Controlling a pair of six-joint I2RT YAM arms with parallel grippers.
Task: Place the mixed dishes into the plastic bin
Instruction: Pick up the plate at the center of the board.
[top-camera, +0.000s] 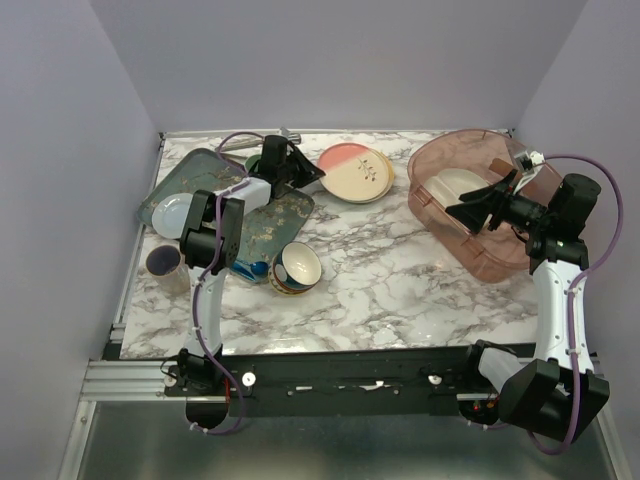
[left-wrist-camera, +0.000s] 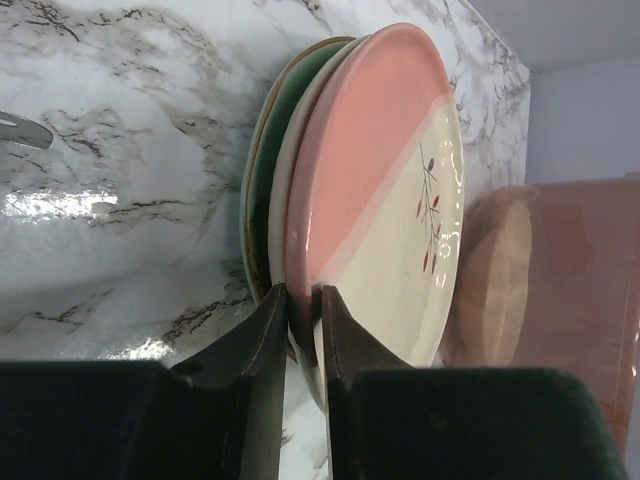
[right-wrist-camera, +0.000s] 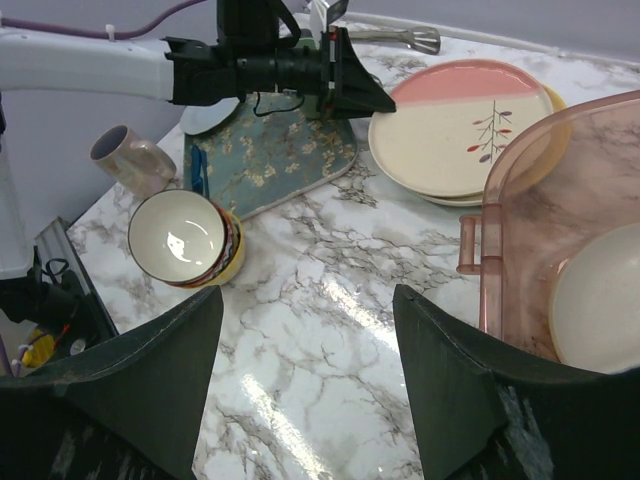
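A stack of round plates lies at the back of the table, topped by the pink-and-cream plate (top-camera: 355, 170) (left-wrist-camera: 385, 190) (right-wrist-camera: 462, 125) with a sprig. My left gripper (top-camera: 316, 179) (left-wrist-camera: 303, 303) is shut on that top plate's near rim, with one finger (left-wrist-camera: 256, 340) under it and one over it. Green and cream plate edges show beneath. The patterned bowl (top-camera: 296, 267) (right-wrist-camera: 181, 238) stands upright mid-table. The plastic bin (top-camera: 497, 265) (right-wrist-camera: 535, 160) (left-wrist-camera: 580, 280) holds a cream plate (top-camera: 456, 185) (right-wrist-camera: 600, 300). My right gripper (top-camera: 468, 208) (right-wrist-camera: 307, 300) hangs open and empty over the bin's left side.
A dark-green floral tray (top-camera: 262, 222) (right-wrist-camera: 275, 150) lies at the left with a pale blue plate (top-camera: 172, 213) on it. A mug (top-camera: 165, 262) (right-wrist-camera: 125, 155) lies near the left edge. A blue item (top-camera: 255, 268) sits beside the bowl. A metal utensil (right-wrist-camera: 400, 38) is at the back.
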